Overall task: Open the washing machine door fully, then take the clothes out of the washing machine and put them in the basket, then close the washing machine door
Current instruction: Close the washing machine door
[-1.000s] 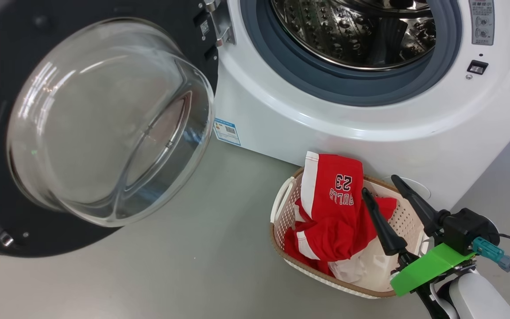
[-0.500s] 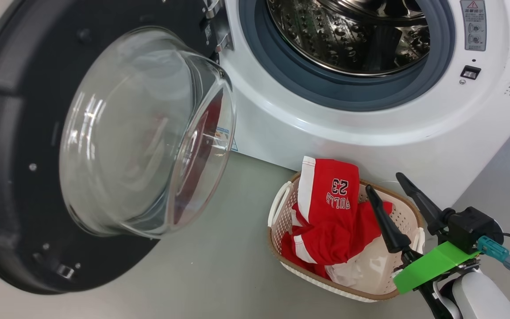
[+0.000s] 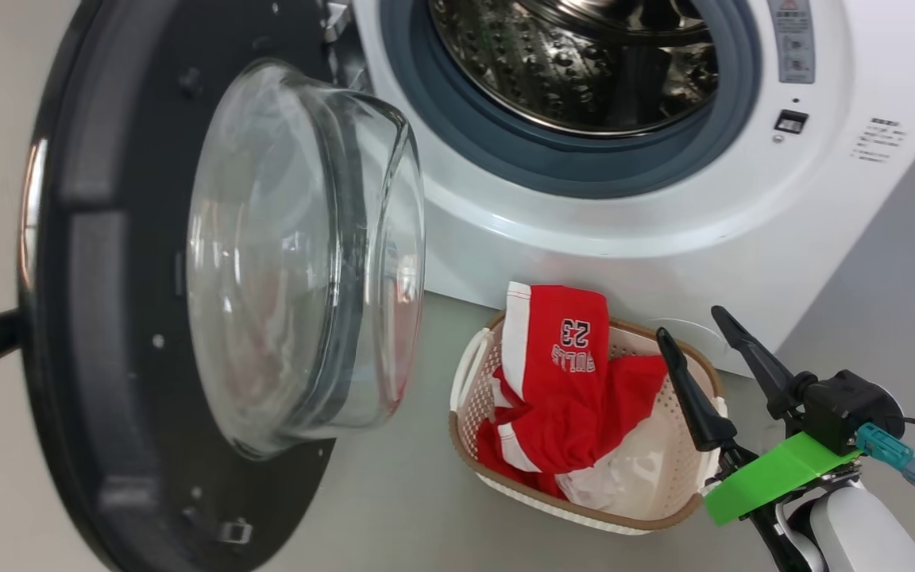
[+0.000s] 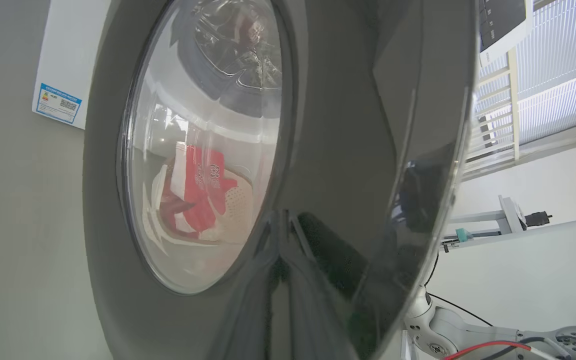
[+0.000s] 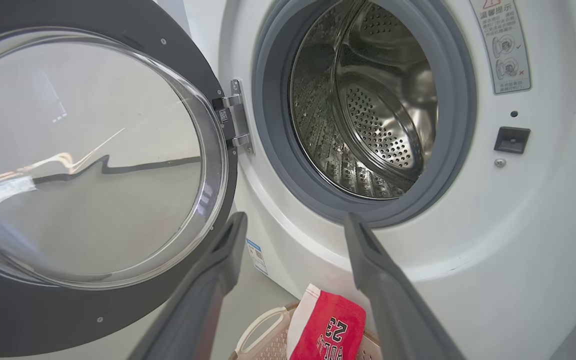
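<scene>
While the washing machine (image 3: 664, 238) stands white and broad ahead of me, its round mouth is uncovered, with the grey gasket (image 3: 553, 171) ringing the perforated steel drum (image 3: 577, 71). Hinged at the mouth's left side, the washing machine door (image 3: 108, 238) stands swung out from the front, its black inner face and bulging glass bowl (image 3: 299, 254) turned toward the opening.

On the floor, just beside the machine's lower front and to the right of the door, sits the basket (image 3: 577, 516). Heaped in it are the clothes (image 3: 561, 381): a red piece printed "23" rises over the far rim, more red lies under it, and white fabric shows at the near end.

My right gripper (image 3: 689, 324) hovers over the basket's right end, fingers spread wide with nothing between them; through the right wrist view they frame the drum's lower edge.

My left gripper (image 4: 280, 240) is clenched, fingers together and holding nothing, up against the door's glossy outer face; I cannot tell whether the tips touch it.

Low on the machine's front sits a small blue label (image 4: 58, 102).
</scene>
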Tool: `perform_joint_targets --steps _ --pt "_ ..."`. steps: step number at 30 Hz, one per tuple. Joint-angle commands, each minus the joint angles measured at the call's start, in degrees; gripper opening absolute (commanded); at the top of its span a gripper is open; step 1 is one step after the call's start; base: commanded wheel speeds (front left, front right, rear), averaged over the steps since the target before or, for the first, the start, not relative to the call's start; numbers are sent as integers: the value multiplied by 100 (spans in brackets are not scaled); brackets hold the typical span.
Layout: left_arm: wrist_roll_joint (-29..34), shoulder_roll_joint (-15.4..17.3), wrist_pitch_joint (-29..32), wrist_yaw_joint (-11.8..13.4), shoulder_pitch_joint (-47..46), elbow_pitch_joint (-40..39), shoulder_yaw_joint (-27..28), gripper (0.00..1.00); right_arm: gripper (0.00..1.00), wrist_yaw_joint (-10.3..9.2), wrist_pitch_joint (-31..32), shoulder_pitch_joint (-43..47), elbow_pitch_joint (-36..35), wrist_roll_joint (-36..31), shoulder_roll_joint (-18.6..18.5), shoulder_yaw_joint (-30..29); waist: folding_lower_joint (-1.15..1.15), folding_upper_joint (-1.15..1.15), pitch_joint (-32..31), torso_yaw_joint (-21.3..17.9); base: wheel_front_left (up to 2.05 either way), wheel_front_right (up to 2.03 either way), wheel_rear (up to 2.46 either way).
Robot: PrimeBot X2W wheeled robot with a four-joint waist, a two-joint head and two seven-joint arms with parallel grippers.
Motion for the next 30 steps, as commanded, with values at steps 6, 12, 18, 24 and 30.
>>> perform_joint_targets --steps 6,12,18,24,30 --pt "-60 25 60 -60 -145 -675 -77 0 100 9 -27 45 -196 -27 85 61 0 0 54 -366 0 0 0" --pt "-13 -351 -59 -60 -308 -1069 -362 0 100 9 -27 -1 -221 -47 147 50 0 0 134 -713 0 0 0" --pt "46 -706 -200 -60 -465 -1360 -629 0 100 9 -27 -43 -251 -70 202 19 0 0 240 -1066 0 0 0" --pt "240 -959 -439 -60 -734 -1292 -802 0 100 9 -27 -128 -299 -102 284 -26 0 0 400 -1422 0 0 0" --pt "389 -1082 -686 -60 -1072 -1088 -856 0 100 9 -27 -204 -341 -129 364 -89 0 0 585 -1816 0 0 0"
